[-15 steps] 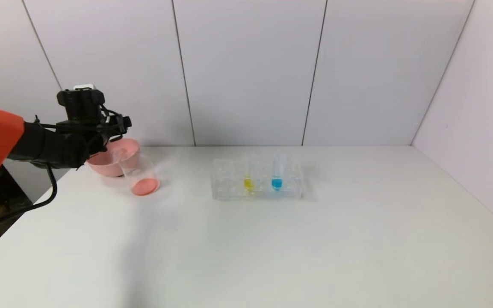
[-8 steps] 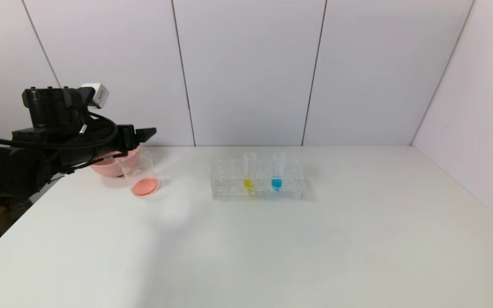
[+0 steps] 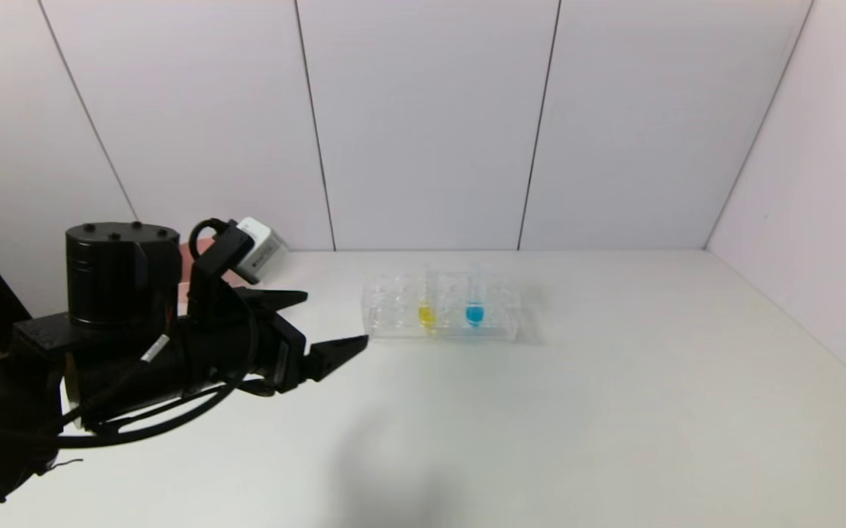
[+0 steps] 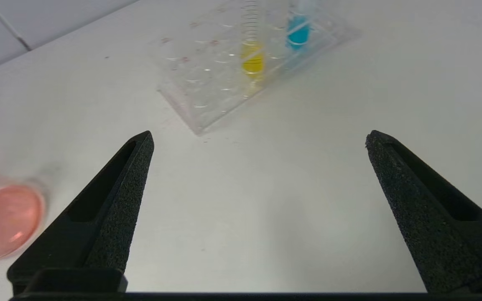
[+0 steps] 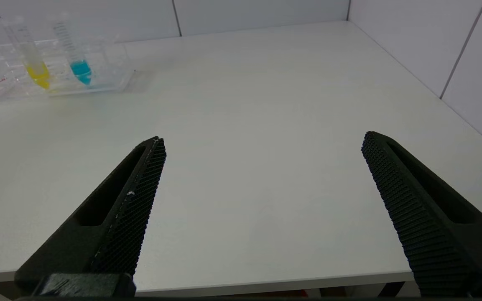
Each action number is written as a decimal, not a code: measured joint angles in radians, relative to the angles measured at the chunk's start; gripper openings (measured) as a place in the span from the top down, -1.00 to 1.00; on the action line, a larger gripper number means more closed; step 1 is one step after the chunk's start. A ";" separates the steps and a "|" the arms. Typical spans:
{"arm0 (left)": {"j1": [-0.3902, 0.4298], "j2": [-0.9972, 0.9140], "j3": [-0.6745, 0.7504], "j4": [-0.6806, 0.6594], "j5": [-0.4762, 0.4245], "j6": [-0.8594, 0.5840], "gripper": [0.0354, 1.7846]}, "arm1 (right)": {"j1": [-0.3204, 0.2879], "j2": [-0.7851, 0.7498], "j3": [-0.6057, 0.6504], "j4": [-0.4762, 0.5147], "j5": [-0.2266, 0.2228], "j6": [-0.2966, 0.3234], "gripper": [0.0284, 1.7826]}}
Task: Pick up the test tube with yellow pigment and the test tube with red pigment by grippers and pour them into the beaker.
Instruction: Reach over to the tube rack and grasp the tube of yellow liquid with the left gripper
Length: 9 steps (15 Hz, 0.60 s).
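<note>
The test tube with yellow pigment stands upright in a clear rack at the middle back of the table. My left gripper hovers well above the table left of the rack, open and empty, pointing toward it. The beaker, holding pink-red liquid, shows only in the left wrist view, beside one finger; my left arm hides it in the head view. The test tube with red pigment is out of view. My right gripper is open and empty at the table's near edge.
A tube with a blue tip stands in the rack beside the yellow one. A sliver of the pink bowl shows behind my left arm. White walls close the back and right of the white table.
My left arm has swung from above the pink bowl and beaker to the right toward the rack, staying open. It now covers the beaker in the head view.
</note>
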 joint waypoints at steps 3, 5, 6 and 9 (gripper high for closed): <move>-0.185 0.047 -0.025 -0.038 0.221 -0.131 -0.98 | 0.000 0.000 0.000 0.000 0.000 0.000 -0.92; -0.267 0.126 -0.064 -0.101 0.402 -0.179 -0.98 | 0.000 0.000 0.000 0.000 0.000 0.000 -0.92; -0.297 0.177 -0.093 -0.146 0.499 -0.187 -0.98 | 0.000 0.000 0.000 0.000 0.000 0.000 -0.92; -0.355 0.333 -0.227 -0.233 0.747 -0.198 -0.98 | 0.000 0.000 0.000 0.000 0.000 0.000 -0.92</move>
